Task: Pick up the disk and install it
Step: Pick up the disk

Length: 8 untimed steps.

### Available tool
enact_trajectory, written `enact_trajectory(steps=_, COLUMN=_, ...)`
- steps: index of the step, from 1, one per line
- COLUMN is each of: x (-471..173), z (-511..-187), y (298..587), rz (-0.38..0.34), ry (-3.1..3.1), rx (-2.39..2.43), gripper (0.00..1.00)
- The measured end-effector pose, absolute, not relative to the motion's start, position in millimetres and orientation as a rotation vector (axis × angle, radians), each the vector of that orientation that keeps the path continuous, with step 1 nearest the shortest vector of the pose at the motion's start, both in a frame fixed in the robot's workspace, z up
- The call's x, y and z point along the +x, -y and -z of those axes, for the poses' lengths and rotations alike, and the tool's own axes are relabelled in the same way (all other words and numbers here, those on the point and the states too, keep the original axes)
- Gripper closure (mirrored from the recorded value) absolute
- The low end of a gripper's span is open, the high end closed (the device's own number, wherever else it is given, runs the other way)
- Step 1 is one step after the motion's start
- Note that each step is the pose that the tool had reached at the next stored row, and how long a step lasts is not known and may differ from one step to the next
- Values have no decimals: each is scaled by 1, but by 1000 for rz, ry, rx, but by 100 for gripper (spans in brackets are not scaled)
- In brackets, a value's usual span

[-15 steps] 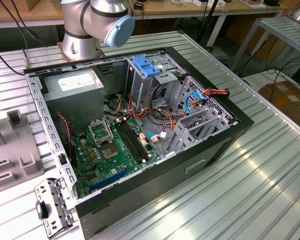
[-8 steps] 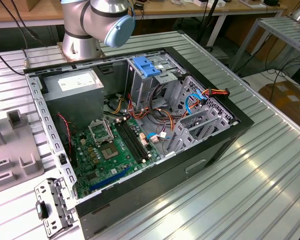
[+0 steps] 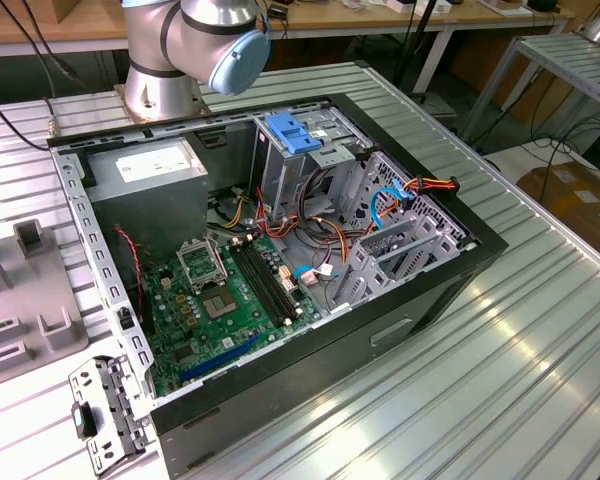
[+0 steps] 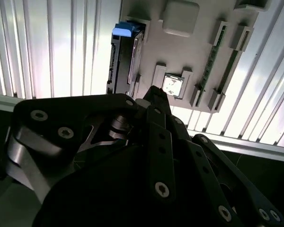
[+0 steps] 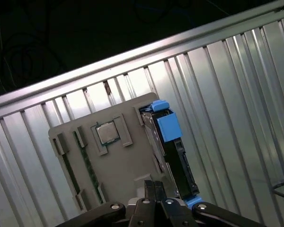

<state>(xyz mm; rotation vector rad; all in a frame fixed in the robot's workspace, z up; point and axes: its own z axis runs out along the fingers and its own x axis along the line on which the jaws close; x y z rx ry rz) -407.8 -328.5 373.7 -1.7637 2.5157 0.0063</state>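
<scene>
My gripper (image 5: 156,188) hangs pinched shut and empty near the disk (image 5: 175,156); descending like this, I risk ramming its edge.

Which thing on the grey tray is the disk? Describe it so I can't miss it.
On the ribbed table lies a grey parts tray. The disk stands on edge in a slot along one side. Unlike the flat square chip and the thin green sticks, it is a thick slab with blue plastic rails.
</scene>
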Motion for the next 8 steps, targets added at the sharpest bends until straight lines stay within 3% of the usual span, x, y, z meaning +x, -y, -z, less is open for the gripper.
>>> enact_trajectory(steps=8, x=-408, z=-374, y=329, rz=-9, ry=-2469, rx=-1829, gripper=89)
